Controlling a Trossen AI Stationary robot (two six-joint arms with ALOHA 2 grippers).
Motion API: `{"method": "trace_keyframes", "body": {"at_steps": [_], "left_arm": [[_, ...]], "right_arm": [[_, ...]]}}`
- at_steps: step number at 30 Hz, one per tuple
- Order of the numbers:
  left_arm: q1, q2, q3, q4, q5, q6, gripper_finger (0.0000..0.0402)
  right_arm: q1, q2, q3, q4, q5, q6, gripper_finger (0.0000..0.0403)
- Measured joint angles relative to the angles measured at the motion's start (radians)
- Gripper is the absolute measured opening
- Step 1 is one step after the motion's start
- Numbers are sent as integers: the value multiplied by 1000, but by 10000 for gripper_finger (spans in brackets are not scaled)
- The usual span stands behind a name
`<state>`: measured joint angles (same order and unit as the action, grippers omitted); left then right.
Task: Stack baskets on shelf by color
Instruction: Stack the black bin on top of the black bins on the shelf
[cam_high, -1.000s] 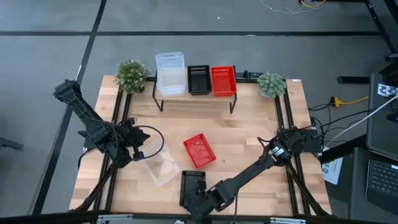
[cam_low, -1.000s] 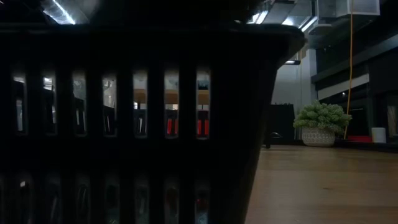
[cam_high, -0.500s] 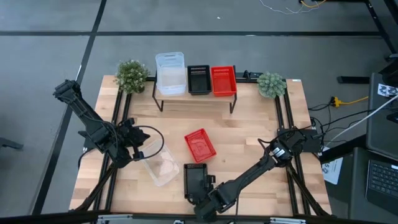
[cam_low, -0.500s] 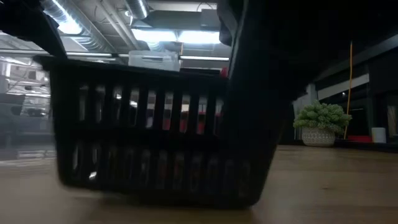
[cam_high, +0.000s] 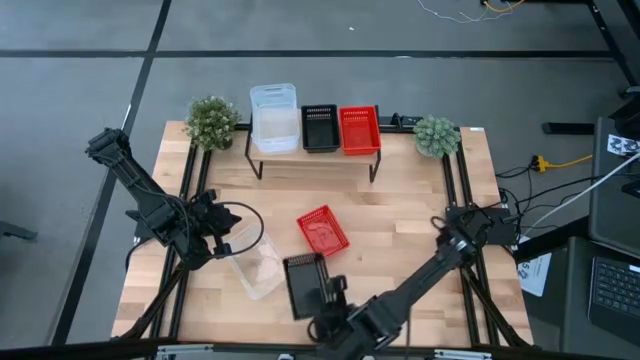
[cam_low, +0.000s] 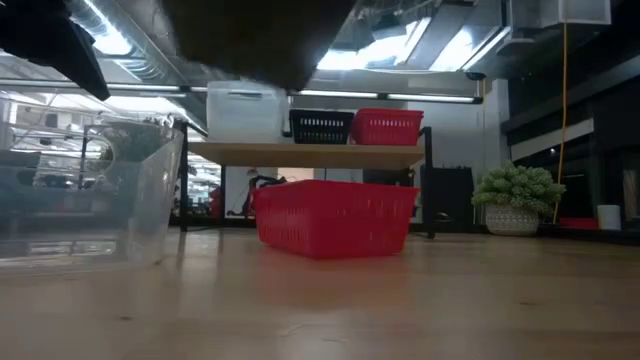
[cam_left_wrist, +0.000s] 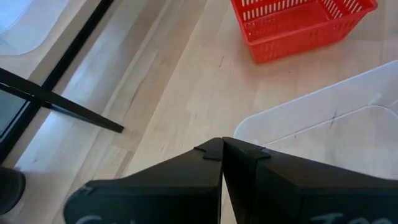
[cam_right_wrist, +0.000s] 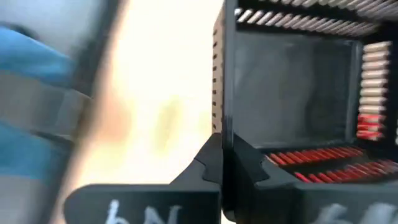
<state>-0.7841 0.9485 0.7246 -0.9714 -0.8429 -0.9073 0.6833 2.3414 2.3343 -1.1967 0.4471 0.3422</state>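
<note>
The right gripper (cam_high: 322, 297), low in the centre of the high view, is clamped on one wall of a black basket (cam_high: 303, 284) lifted clear of the table (cam_high: 400, 215). From there the shelf (cam_high: 312, 156) lies straight toward the frame's top, its black stack (cam_high: 320, 127) in the middle slot. The left gripper (cam_high: 222, 243) is pinched together at the clear basket (cam_high: 255, 266), left of centre.

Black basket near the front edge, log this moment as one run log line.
right hand: shut on black basket, lifted off table | left hand: shut, at clear basket | shelf: clear, black, red stacks | red basket: on table
</note>
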Motion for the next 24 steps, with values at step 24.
{"method": "trace_keyframes", "body": {"at_steps": [24], "left_arm": [[0, 0, 0, -3, -12, 1, 0]], "right_arm": [[-674, -457, -33, -343, 197, -465, 0]]}}
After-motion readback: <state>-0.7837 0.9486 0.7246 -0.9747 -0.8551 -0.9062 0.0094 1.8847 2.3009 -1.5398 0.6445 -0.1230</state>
